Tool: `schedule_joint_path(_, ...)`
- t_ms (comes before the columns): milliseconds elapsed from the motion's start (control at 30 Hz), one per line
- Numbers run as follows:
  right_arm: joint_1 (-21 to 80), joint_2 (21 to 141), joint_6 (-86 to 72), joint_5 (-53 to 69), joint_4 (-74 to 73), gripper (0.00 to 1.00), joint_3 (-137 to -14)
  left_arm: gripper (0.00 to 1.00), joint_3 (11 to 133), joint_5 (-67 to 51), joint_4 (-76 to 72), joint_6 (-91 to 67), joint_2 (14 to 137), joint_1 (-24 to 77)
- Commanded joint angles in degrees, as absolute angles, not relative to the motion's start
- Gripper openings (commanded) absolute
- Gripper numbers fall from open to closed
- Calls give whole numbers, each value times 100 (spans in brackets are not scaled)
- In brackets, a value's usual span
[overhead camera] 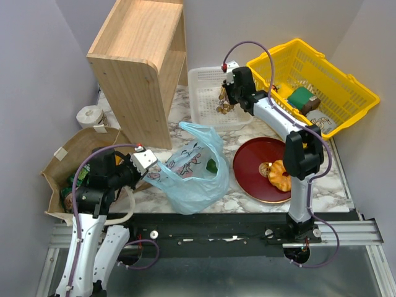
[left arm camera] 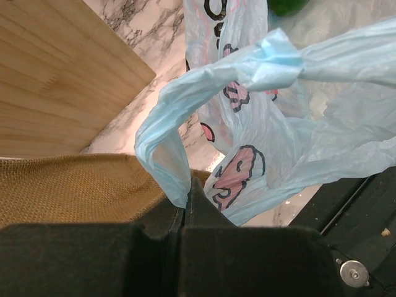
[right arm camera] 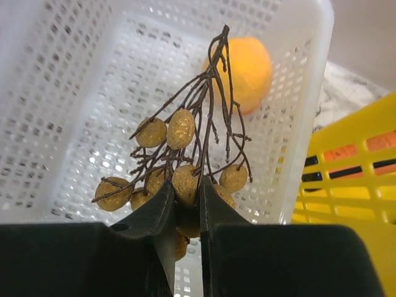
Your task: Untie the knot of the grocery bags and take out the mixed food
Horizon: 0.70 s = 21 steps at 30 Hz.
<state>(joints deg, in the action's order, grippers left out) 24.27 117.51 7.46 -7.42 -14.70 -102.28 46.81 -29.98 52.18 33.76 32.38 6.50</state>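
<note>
Left end effector (left arm camera: pixel 187 199) is clamped narrow on one handle loop (left arm camera: pixel 162 145) of the light blue plastic bag (overhead camera: pixel 195 173), pulling it taut toward the brown paper bag (overhead camera: pixel 65 158) at the counter's (overhead camera: pixel 247 201) left edge. The blue bag lies mid-counter, with a green round fruit (overhead camera: pixel 212 165) showing through it. Can't tell from here whether the handles are knotted. Right end effector (right arm camera: pixel 185 201) is closed on the brown stemmed bunch (right arm camera: pixel 185 145), holding it over the white perforated basket (overhead camera: pixel 201 93). An orange fruit (right arm camera: pixel 247 71) sits in that basket's far corner. The ring pastry (overhead camera: pixel 279 174) lies on the red plate (overhead camera: pixel 250 161), right of the blue bag. The yellow basket (overhead camera: pixel 346 86) is at far right.
</note>
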Motion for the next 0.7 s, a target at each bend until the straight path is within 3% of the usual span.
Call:
schedule_joint_path(0, 2259, 11961, 659, -720, -1784, 0, -10020, 0, 4641, -2830, 5045, 3243, 3182, 659)
schedule_joint_path(67, 2171, 12041, 598, -712, -1793, 0, -10028, 0, 4641, -2821, 5045, 3243, 3182, 650)
schedule_joint_path(133, 2110, 12163, 641, -476, -1819, 9, -10063, 0, 4641, -2821, 5028, 3234, 3164, 650)
schedule_joint_path(167, 2092, 12181, 703, -388, -1811, 18, -10090, 0, 4632, -2821, 5036, 3234, 3155, 650)
schedule_joint_path(200, 2100, 12208, 790, -300, -1811, 38, -10090, 0, 4623, -2821, 5036, 3234, 3147, 650)
schedule_joint_path(300, 2101, 12199, 958, -149, -1758, 62, -10081, 0, 4641, -2839, 5045, 3243, 3146, 650)
schedule_joint_path(400, 2101, 12041, 976, -123, -1758, 70, -10046, 0, 4632, -2874, 5036, 3235, 3155, 659)
schedule_joint_path(500, 2101, 11629, 818, -62, -1758, 70, -10037, 0, 4676, -2979, 4992, 3191, 3173, 668)
schedule_joint_path(667, 2171, 10479, 641, 1860, -1872, 74, -9897, 0, 4799, -3076, 4834, 3182, 3269, 668)
